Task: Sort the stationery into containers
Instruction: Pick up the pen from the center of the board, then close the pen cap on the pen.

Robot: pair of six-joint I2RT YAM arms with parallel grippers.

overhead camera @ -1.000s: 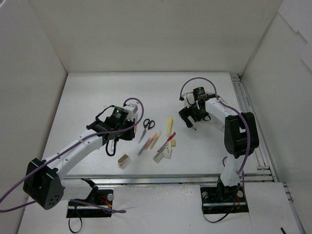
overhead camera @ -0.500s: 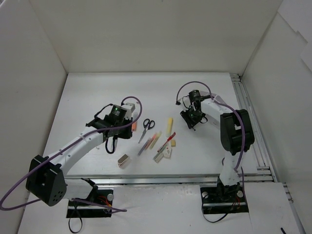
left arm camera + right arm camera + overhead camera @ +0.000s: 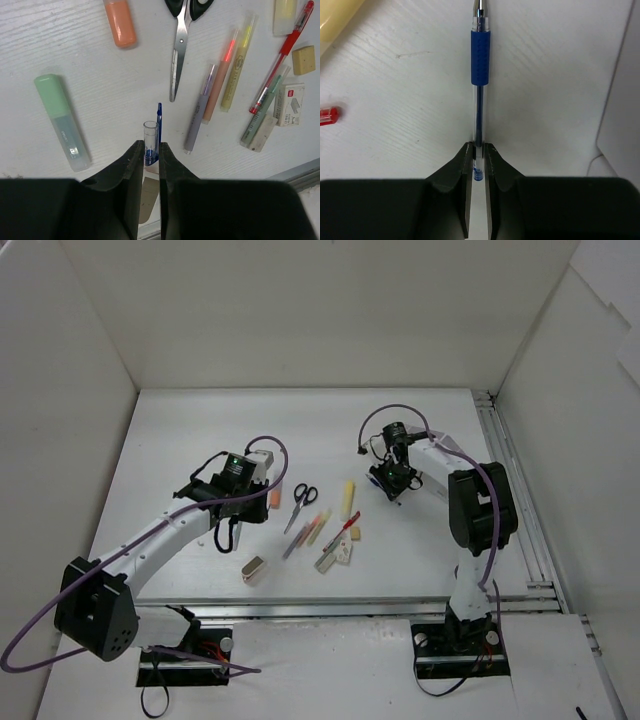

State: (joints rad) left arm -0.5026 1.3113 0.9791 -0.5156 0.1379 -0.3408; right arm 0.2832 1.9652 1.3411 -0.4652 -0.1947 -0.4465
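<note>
clear pen point(image 3: 479, 90) (blue grip, silver tip)

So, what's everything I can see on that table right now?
scissors: one, black handles, mid-table.
markers: three, orange marker, green marker, yellow marker, either side of the scissors.
loose pens: five, purple-grey pen, pink pen, yellow pen, red pen, grey-green pen, beside the scissors.
erasers: two, beige, one eraser by the red pen, other eraser by the grey-green pen.
staple box: one, white, between the erasers.
block: one, grey-brown and whitish, near front edge.
blue pen: one, blue, gripped by the right fingers.
pen cap: one, clear with blue clip, gripped by the left fingers.
table: one, white.
arms: two, white and black, left arm, right arm, near edge.
</note>
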